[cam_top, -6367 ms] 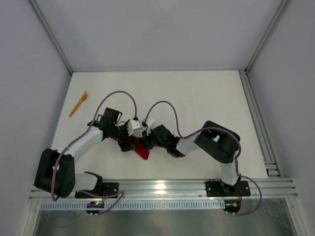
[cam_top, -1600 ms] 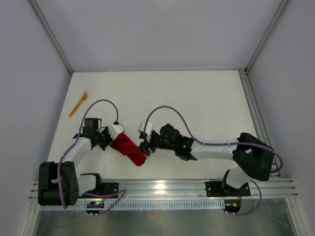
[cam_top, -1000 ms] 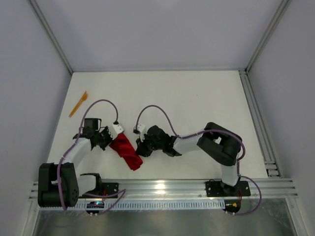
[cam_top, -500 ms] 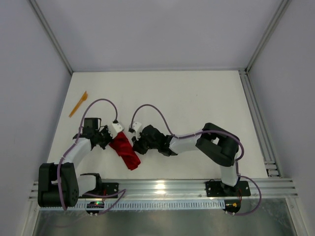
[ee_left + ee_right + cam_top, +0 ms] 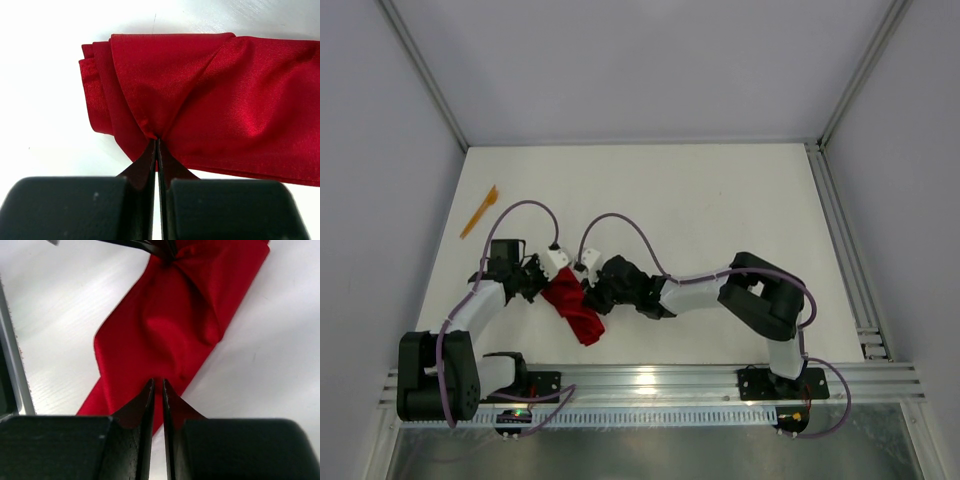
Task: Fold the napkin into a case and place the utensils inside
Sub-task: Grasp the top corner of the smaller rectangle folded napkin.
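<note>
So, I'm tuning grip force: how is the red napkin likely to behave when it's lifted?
Probably floppy: the napkin puckers into creases where the left end effector pinches it, so free parts would likely droop. Likely light, since its stacked layers at the folded end look thin. Its sheen hints at slipperiness, so the folds may slide apart.

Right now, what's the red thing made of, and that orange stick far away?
The napkin looks like woven cloth with a satiny shine: fine threads show, and it bunches in soft folds. The orange utensil is probably plastic, going by its bright even colour and straight thin shape, but it is too small to be sure.
</note>
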Robot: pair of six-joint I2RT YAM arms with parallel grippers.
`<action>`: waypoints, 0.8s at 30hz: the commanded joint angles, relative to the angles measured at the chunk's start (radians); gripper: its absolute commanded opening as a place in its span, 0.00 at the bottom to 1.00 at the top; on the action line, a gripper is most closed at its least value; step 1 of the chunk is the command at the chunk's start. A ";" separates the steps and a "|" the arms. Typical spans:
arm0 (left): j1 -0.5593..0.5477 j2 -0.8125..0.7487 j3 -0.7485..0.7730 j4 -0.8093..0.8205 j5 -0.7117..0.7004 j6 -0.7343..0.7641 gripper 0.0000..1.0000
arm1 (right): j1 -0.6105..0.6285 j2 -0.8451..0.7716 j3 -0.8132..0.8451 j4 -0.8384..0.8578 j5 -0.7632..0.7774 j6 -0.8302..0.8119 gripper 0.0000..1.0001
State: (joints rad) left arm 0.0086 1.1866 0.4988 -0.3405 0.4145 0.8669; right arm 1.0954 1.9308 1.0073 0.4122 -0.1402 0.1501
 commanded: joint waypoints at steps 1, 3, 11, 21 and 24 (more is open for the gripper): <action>0.004 0.002 0.009 0.037 -0.003 -0.005 0.00 | 0.033 -0.006 0.054 0.002 0.017 -0.043 0.14; 0.004 0.005 0.009 0.037 -0.005 -0.006 0.00 | 0.047 -0.004 0.057 -0.016 0.028 -0.078 0.14; 0.002 0.015 0.017 0.047 -0.025 -0.022 0.00 | 0.073 0.057 0.093 -0.093 0.022 -0.100 0.11; 0.002 0.022 0.047 0.081 -0.034 -0.063 0.00 | 0.054 0.163 0.103 -0.139 0.031 -0.063 0.08; 0.004 0.031 0.056 0.089 -0.040 -0.068 0.00 | 0.050 0.149 0.063 -0.122 0.057 -0.063 0.08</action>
State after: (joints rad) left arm 0.0090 1.2072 0.5140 -0.3023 0.3748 0.8169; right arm 1.1568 2.0384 1.1191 0.3691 -0.1287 0.0841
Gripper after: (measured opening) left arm 0.003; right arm 0.083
